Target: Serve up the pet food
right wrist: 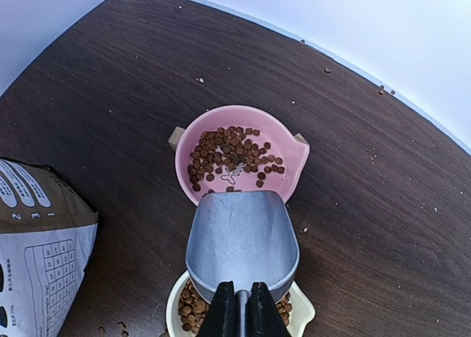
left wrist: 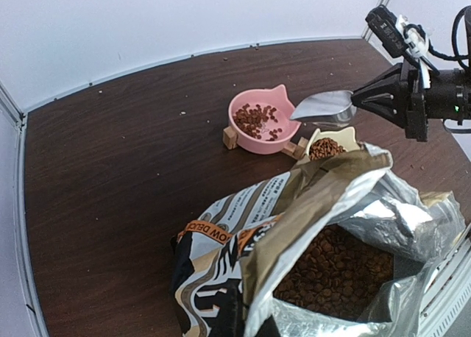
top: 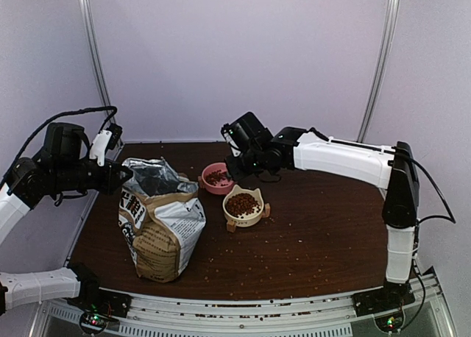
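Pet food lies in three places: inside the open printed bag (left wrist: 338, 260), in the pink bowl (right wrist: 228, 149) and in the cream bowl (top: 241, 203). My right gripper (right wrist: 241, 307) is shut on the handle of a silver scoop (right wrist: 243, 238). The scoop is empty and hangs level above the cream bowl (right wrist: 173, 307), its mouth over the near rim of the pink bowl (right wrist: 287, 157). My left gripper (top: 124, 175) is at the bag's upper left rim (top: 136, 168), shut on it. In the left wrist view the bag (left wrist: 243, 226) covers its fingers.
Loose pellets (top: 294, 238) are scattered over the dark wooden table (top: 324, 226), mostly to the right of the bowls and along the front rail (top: 243, 304). White walls close the back and sides. The bag (top: 158, 226) stands upright at front left.
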`<state>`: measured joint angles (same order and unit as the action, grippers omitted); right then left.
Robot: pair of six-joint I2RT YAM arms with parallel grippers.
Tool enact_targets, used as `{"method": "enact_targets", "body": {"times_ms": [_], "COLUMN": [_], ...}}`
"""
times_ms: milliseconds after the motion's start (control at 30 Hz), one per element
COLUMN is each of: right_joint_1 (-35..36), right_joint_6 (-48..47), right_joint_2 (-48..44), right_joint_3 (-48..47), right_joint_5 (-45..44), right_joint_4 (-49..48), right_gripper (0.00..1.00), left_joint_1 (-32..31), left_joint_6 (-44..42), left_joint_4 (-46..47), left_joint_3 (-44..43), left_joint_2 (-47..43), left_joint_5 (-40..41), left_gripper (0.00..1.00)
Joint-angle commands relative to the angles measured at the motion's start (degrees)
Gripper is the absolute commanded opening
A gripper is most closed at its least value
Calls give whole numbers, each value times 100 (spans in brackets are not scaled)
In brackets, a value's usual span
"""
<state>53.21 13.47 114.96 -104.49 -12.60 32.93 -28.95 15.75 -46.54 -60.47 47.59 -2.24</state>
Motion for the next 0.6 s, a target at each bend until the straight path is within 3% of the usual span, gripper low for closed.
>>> {"method": "enact_targets", "body": {"times_ms": [0,333,567], "right_joint_1": [-36,-352,-963], "right_joint_6": [8,664,1131], "right_joint_2": [-941,-3621,-4874], "right_joint_3": [358,3331,5958], "right_joint_5": [-62,-934,-1467], "right_joint_4": [-26,-813,-2388], "right_gripper": [0,0,0], "left_joint_1": [95,104,135], "left_joint_6": [36,174,325], "left_joint_4": [411,479,505], "left_joint_3": [-87,-71,-102], "left_joint_2": [37,136,155], "left_joint_5": [6,-229,-262], "left_gripper": [0,0,0]}}
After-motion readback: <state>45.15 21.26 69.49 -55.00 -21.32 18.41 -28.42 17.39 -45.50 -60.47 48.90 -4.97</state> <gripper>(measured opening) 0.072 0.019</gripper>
